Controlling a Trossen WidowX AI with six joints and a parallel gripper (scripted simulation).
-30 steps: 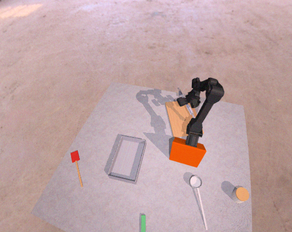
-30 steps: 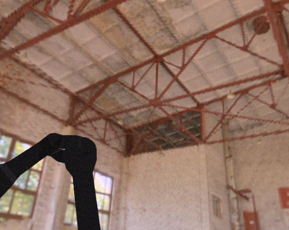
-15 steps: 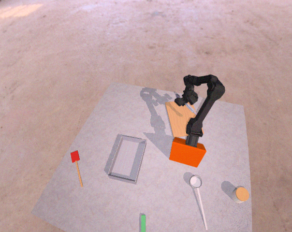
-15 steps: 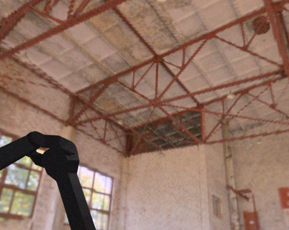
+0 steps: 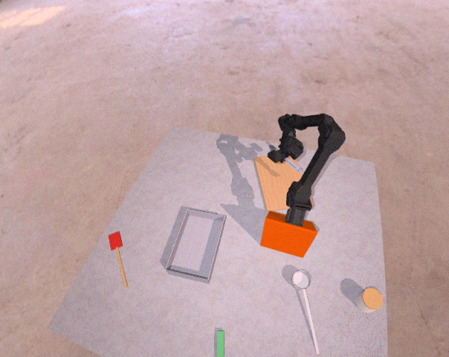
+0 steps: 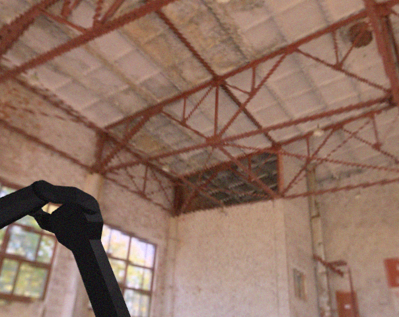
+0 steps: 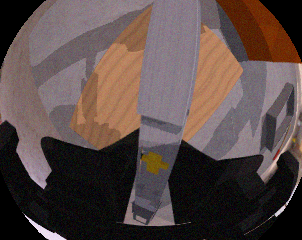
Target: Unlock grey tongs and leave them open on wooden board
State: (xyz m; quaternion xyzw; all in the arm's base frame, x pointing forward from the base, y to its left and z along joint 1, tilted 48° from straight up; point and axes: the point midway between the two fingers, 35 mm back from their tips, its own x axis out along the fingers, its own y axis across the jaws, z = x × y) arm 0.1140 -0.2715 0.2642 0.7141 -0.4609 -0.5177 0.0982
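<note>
The top camera hangs high and far off, tilted down across the whole worktop (image 5: pixel 178 307), with my arm (image 5: pixel 317 161) toward its far right corner. The exterior one sits low, facing up past my elbow (image 6: pixel 73 221) at the roof. My wrist camera looks closely down at the board (image 7: pixel 118 94), which the top view shares (image 5: pixel 274 180).
</note>
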